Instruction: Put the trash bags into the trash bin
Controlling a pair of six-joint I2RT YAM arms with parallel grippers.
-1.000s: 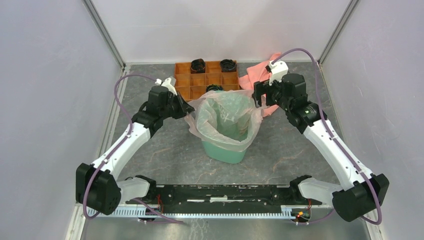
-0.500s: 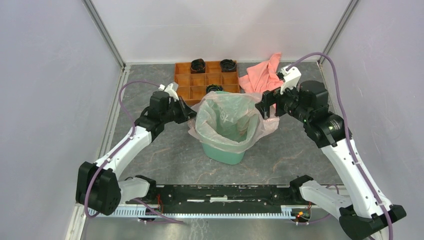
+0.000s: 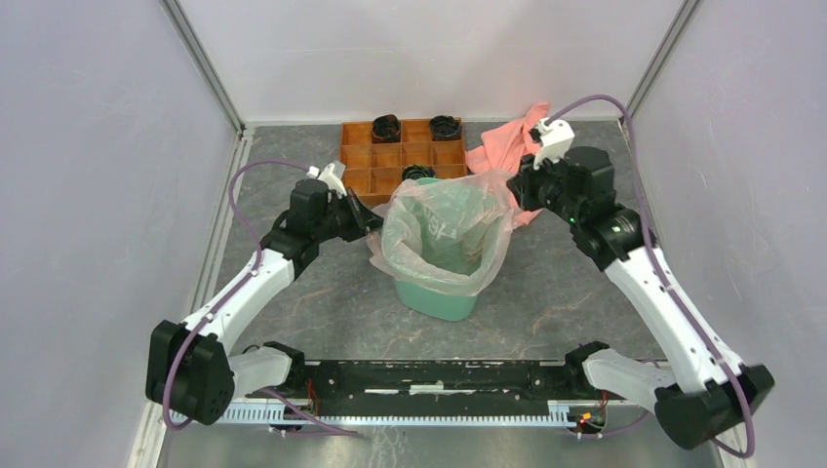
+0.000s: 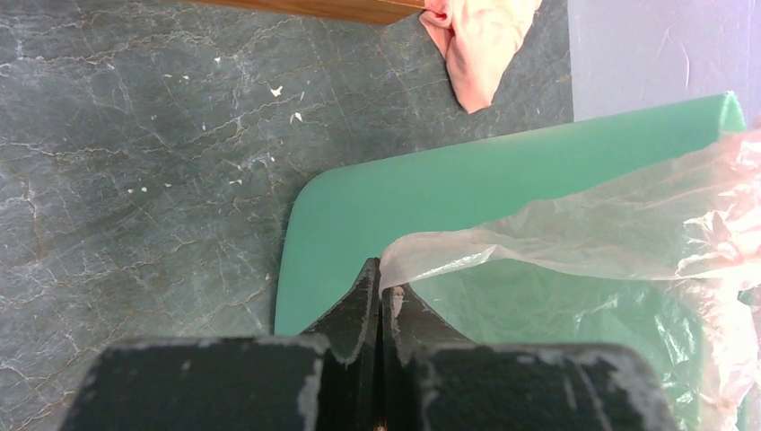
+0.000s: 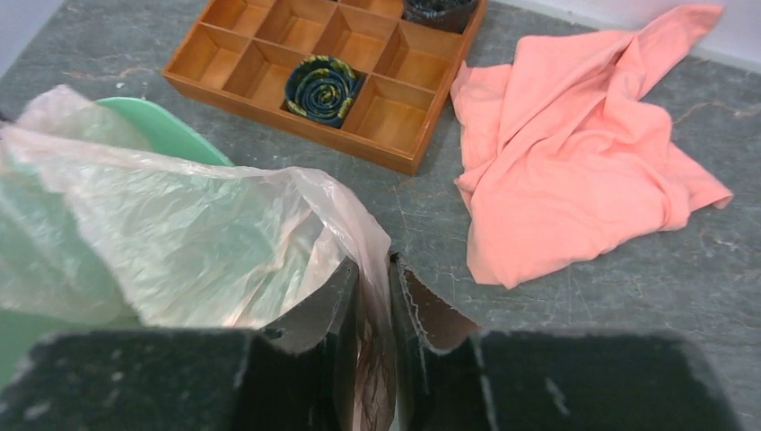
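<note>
The mint-green trash bin (image 3: 441, 297) stands mid-table with the translucent pink trash bag (image 3: 444, 229) draped inside it and over its rim. My left gripper (image 3: 375, 222) is shut on the bag's left edge, just outside the bin. In the left wrist view the closed gripper (image 4: 381, 274) pinches the film (image 4: 556, 238) above the green rim (image 4: 449, 184). My right gripper (image 3: 515, 187) is at the bag's back right corner, raised above the rim. In the right wrist view the gripper (image 5: 374, 269) is shut on a bunched strip of bag (image 5: 197, 229) beside the bin rim (image 5: 166, 130).
An orange compartmented tray (image 3: 390, 156) with black rolled items sits behind the bin. A salmon-pink cloth towel (image 3: 497, 151) lies to its right, close behind my right gripper. Grey walls enclose the table on three sides.
My right gripper was open at the bin's right side; it has moved back to the bag's rear right corner and closed on the film, lifting that edge. The left gripper has kept its grip.
</note>
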